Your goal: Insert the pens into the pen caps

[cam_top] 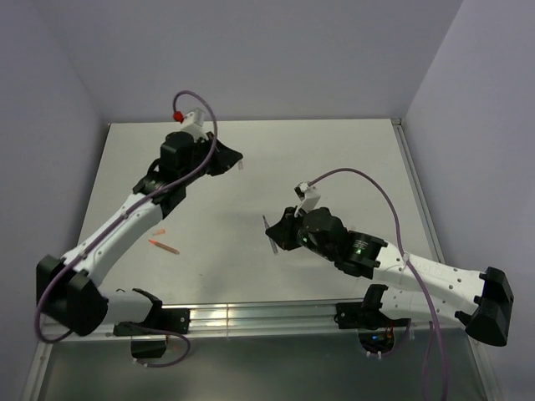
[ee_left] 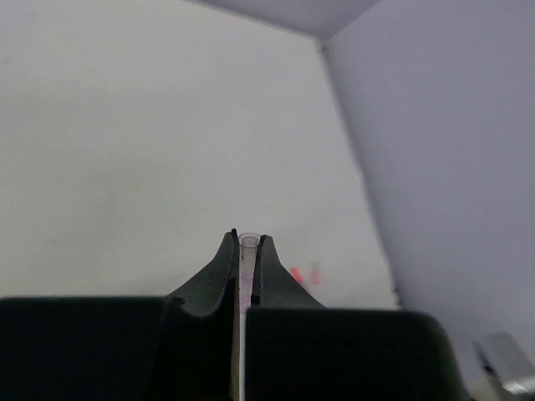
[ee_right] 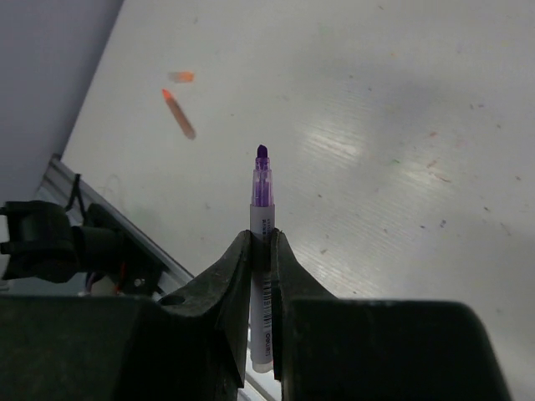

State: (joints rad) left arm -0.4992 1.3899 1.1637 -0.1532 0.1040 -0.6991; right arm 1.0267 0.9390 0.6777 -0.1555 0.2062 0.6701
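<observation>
Right fingers around barcoded purple-tipped pen

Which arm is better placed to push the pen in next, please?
Right, probably: the right gripper is shut on the purple pen, tip outward; the left gripper only holds the cap.

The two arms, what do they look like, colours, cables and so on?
The left arm and right arm have white links, black joints and a looping purple cable each. The left pincer and right pincer are black, with tapering wedge fingers.
</observation>
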